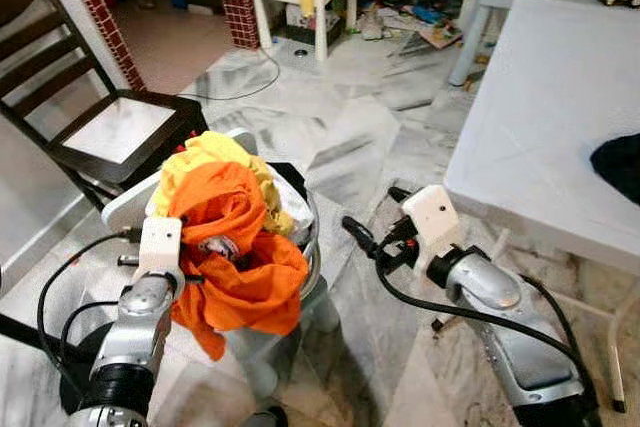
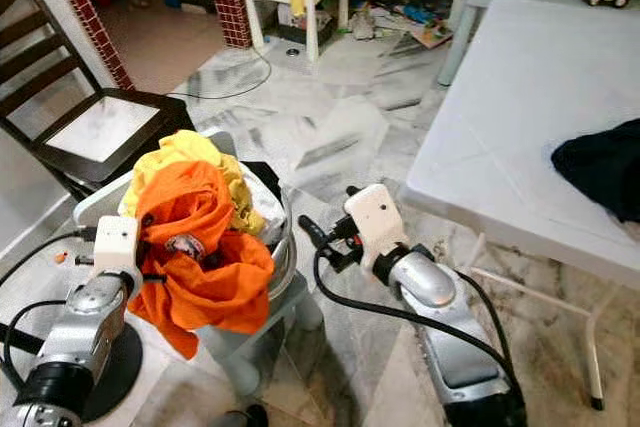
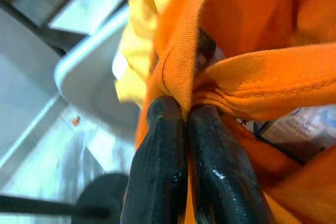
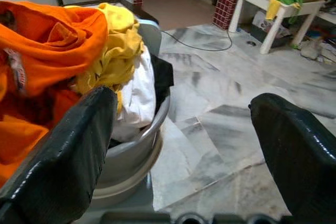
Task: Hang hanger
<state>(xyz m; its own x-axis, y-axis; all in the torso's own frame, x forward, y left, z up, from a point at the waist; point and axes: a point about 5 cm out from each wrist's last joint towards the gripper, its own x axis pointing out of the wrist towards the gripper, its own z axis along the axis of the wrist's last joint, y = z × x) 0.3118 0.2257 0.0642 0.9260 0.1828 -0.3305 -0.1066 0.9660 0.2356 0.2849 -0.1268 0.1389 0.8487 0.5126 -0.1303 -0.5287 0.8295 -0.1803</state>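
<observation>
Laundry basket (image 1: 300, 257): grey, round, on a pale grey plastic chair, heaped with clothes.
Orange garment (image 1: 235, 247): top of the heap, spilling over the near rim; a yellow garment (image 1: 215, 152) and a white one (image 4: 139, 95) lie behind it.
Left pincer (image 3: 184, 124): fingers closed together, pinching a fold of the orange garment.
Right pincer (image 1: 370, 237): fingers spread wide apart, holding nothing, just beside the basket above the floor.
Hanger: cannot be made out among the clothes.
White bench (image 1: 560, 97): to the right, carrying a dark cloth (image 1: 620, 167).
Dark chair (image 1: 100, 117): behind the basket.
</observation>
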